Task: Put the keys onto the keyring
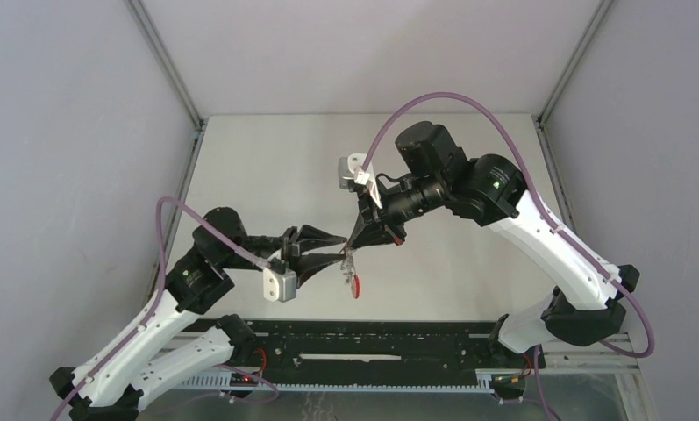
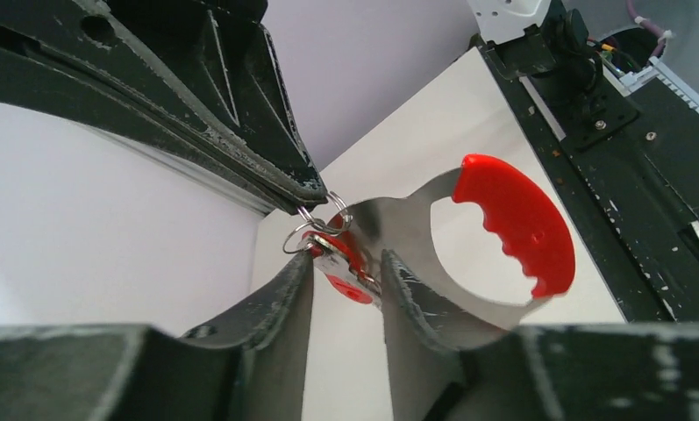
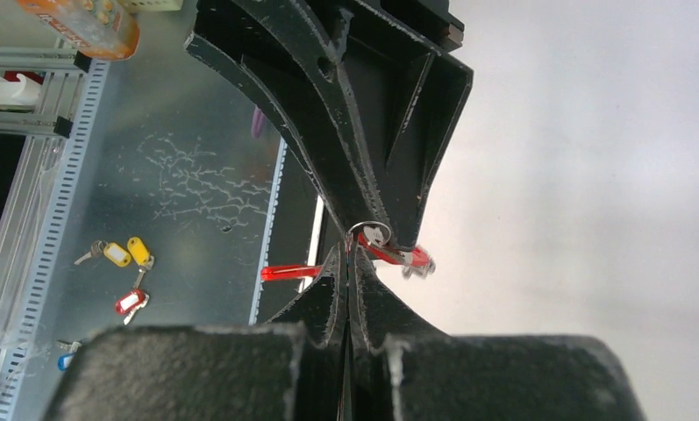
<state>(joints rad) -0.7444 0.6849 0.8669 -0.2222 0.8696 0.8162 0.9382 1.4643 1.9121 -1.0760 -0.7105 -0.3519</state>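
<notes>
FROM THE NEAR SIDE: Spare keys (image 3: pixel 122 254) with yellow and red tags lie on a scratched grey surface (image 3: pixel 196 175) below the table's near edge, beside a slotted strip (image 3: pixel 30 228). Above them, a black rail (image 1: pixel 372 338) runs along the near edge of the pale table (image 1: pixel 267 175), with an arm base toward each end.

Over the middle of the table, held above it, the two grippers meet tip to tip. The left gripper (image 2: pixel 350 263) is closing on the key (image 2: pixel 353 285) by its red tag, which shows in the gap between the fingers. The right gripper (image 1: pixel 356 239), fingers pressed together, pinches a small ring (image 2: pixel 315 230) at the end of the keyring's silver band. The keyring (image 2: pixel 514 219), silver with a ribbed red arc, hangs just beside the key on its near side.

Plain grey walls (image 1: pixel 65 132) and aluminium posts (image 1: pixel 166 61) close in the table's left, right and far edges.
</notes>
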